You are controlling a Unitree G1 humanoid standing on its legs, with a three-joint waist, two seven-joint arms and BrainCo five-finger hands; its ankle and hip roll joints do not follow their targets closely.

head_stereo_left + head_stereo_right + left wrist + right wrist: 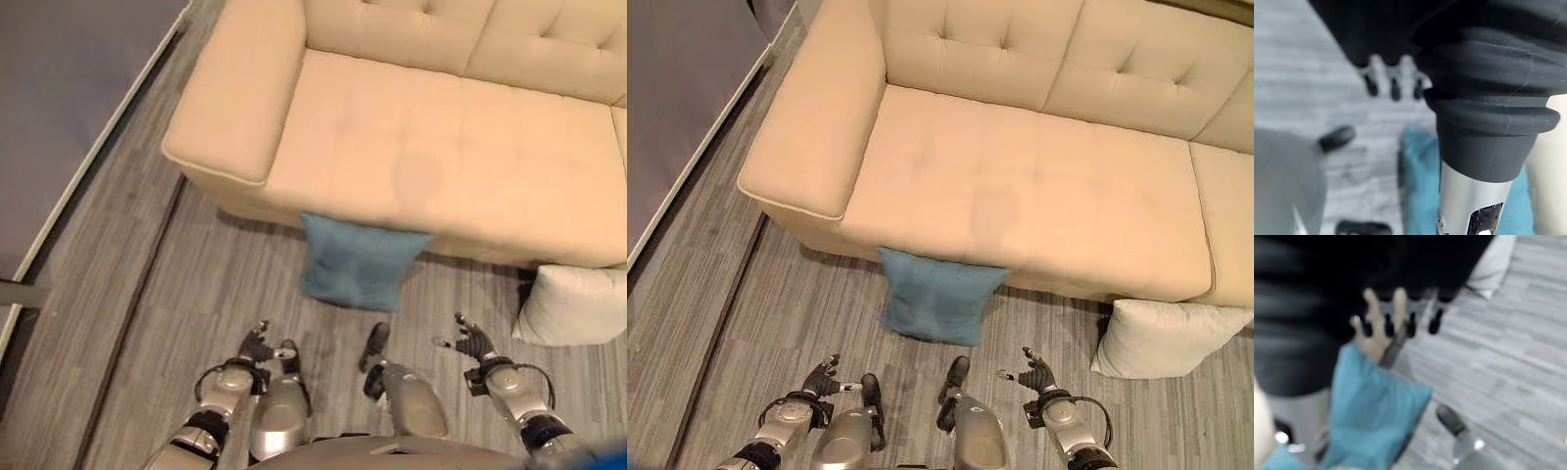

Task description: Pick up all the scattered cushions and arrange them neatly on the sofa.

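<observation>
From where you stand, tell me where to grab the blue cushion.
Take the blue cushion by its lower edge, coming from your side. It leans on the sofa front, that edge resting on the floor nearest both open hands: left hand, right hand.

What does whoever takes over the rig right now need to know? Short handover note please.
Left robot hand: open, holding nothing, well above the floor.
Right robot hand: open, holding nothing, well above the floor.
Blue cushion: on the floor, leaning against the sofa front, ahead between the hands.
White cushion: on the floor by the sofa front, on the robot's right.
Done: nothing yet; no cushion lies on the seat.
Left: pick up both cushions and arrange them on the sofa.
</observation>
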